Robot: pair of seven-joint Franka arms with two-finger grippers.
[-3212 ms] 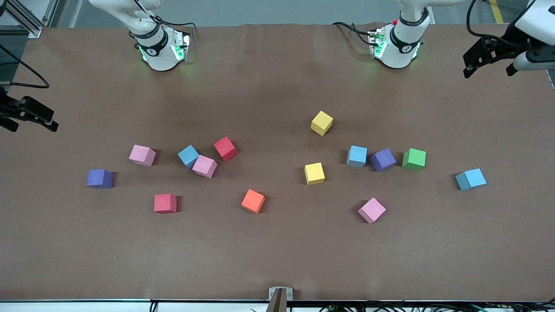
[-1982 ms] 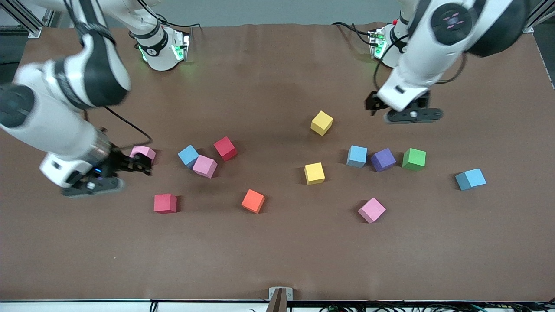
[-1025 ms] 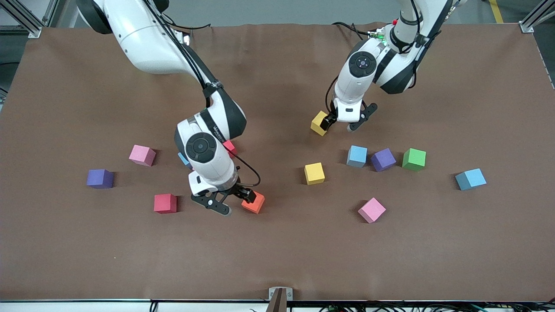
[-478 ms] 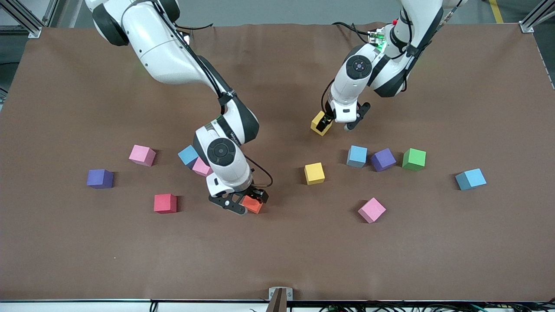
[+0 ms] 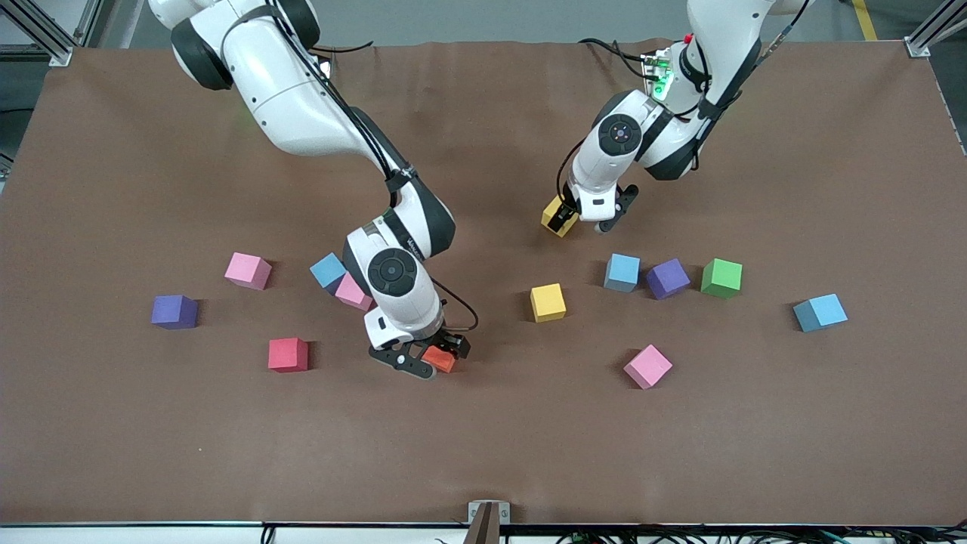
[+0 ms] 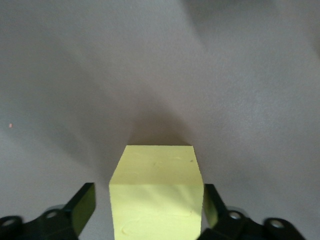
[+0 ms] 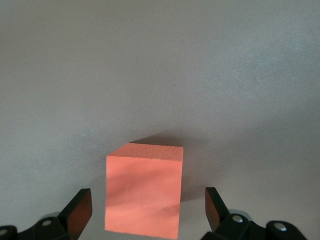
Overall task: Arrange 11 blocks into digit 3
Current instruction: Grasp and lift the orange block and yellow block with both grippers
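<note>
The right gripper (image 5: 420, 358) straddles the orange block (image 5: 439, 359) low on the table, fingers spread and clear of its sides; at its two o'clock, nearer the bases, the left gripper (image 5: 586, 216) brackets a yellow block (image 5: 554, 217), one finger (image 6: 211, 206) touching, the other apart; the second yellow block (image 5: 548, 302) lies between them.

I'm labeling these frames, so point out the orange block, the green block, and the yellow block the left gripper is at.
orange block (image 7: 144, 192), right wrist view, near face.
green block (image 5: 721, 276), front view, top face.
yellow block (image 6: 157, 202), left wrist view, near face.
</note>
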